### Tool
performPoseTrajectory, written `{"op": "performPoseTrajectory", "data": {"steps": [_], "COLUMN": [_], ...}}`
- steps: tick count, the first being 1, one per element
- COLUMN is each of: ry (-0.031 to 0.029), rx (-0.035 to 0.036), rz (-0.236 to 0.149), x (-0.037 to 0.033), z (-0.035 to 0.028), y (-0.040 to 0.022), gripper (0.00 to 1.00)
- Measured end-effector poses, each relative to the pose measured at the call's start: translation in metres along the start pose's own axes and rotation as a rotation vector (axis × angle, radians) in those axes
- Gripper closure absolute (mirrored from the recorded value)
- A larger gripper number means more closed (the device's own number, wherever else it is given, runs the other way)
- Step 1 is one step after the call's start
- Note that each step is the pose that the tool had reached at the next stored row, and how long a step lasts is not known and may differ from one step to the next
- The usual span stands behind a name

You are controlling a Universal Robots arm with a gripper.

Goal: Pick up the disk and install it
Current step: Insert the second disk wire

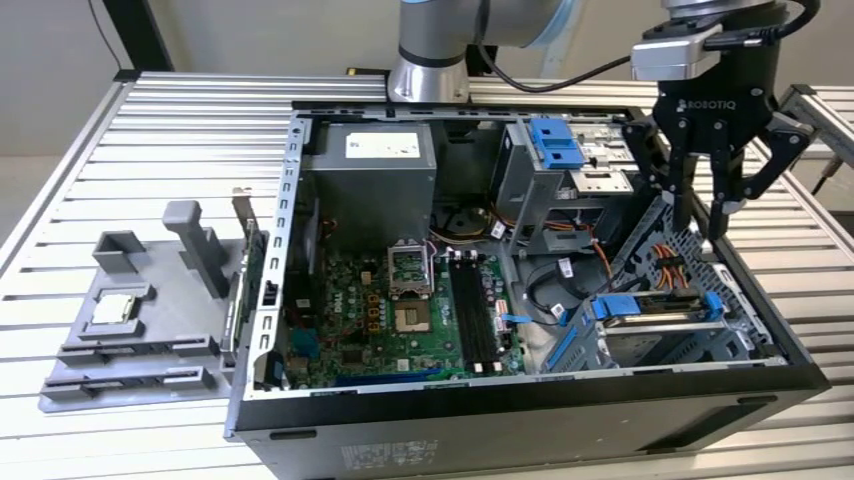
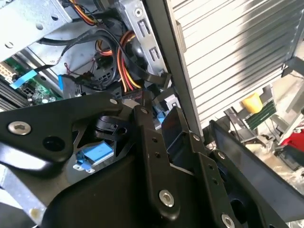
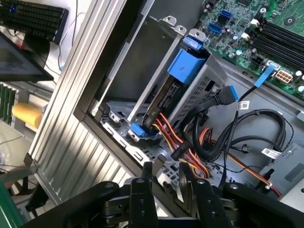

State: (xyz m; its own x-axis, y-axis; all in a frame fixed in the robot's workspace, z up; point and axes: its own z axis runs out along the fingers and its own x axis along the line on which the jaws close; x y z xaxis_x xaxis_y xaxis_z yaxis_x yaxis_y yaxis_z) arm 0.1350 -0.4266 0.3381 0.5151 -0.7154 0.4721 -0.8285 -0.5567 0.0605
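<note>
Surface: slatted metal table (image 1: 160,130) carrying open computer case (image 1: 534,400).
Gripper (image 1: 707,215): fingers spread, empty, above case's 3 o'clock edge.
Disk (image 1: 654,308): seated in drive bay, 5 o'clock of gripper.
Risk: fingers snagging orange cables (image 3: 180,142) beside disk.

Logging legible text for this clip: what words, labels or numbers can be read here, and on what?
Brand lettering on the gripper: left unquoted.
Sticker on the power supply: too small to read.
White cable tags: blurred, unreadable.
Label on the case front: too small to read.
</note>
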Motion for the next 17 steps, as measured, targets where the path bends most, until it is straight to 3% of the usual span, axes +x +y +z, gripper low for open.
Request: {"op": "performPoseTrajectory", "data": {"steps": [3, 6, 17], "ry": [0.002, 0.0029, 0.0033], "rx": [0.0158, 0.0233, 0.027], "rz": [-0.029, -0.043, -0.05], "x": [-0.0017, -0.0026, -0.0043], "z": [0.0005, 0.0011, 0.0039], "y": [-0.0009, -0.0013, -0.0016], "gripper": [1.0, 1.0, 1.0]}}
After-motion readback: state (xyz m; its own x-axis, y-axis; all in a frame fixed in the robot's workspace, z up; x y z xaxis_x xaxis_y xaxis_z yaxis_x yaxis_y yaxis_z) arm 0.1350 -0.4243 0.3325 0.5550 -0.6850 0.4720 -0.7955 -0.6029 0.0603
